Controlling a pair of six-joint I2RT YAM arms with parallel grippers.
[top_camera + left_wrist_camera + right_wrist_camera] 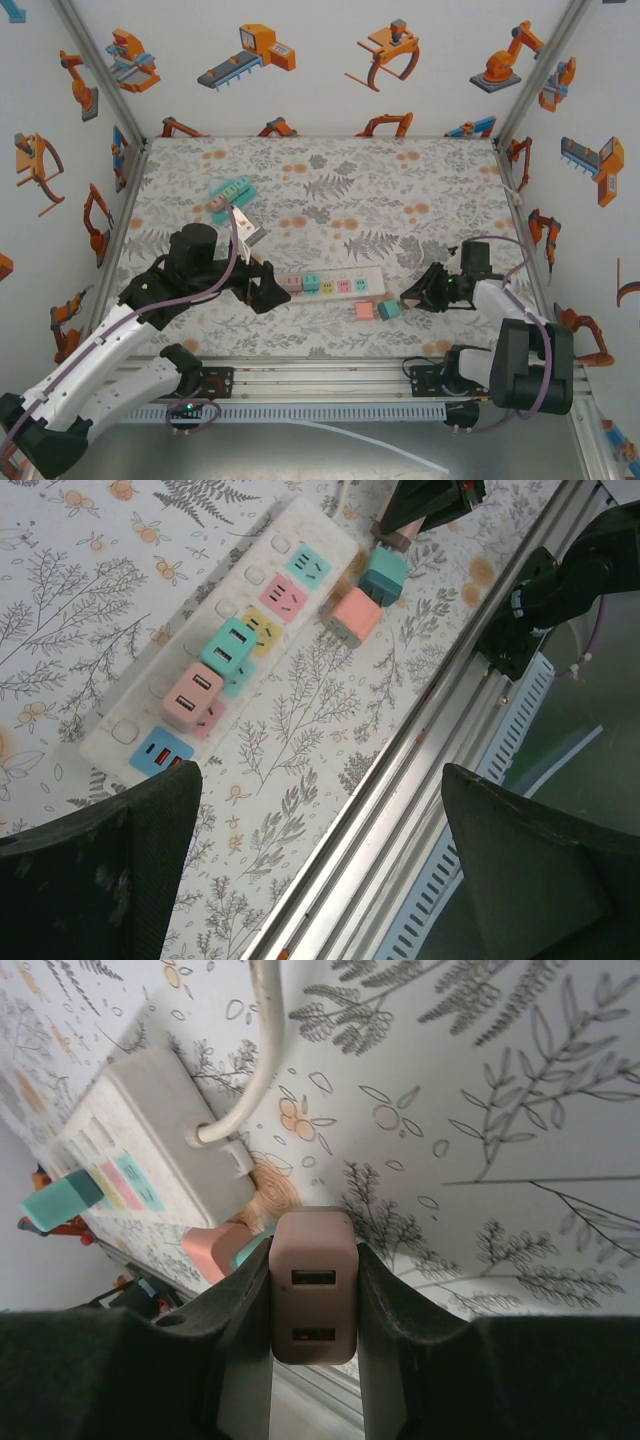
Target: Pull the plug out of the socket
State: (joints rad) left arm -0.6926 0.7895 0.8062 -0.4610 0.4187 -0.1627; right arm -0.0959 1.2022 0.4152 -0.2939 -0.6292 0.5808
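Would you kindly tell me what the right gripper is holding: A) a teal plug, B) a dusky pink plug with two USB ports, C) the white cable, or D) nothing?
B: the right gripper is shut on a dusky pink plug showing two USB ports.

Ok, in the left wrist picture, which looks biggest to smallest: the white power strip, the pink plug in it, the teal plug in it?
1. The white power strip, clearly largest.
2-3. The pink plug and teal plug look about alike; pink is nearer the camera, so I won't rank them.
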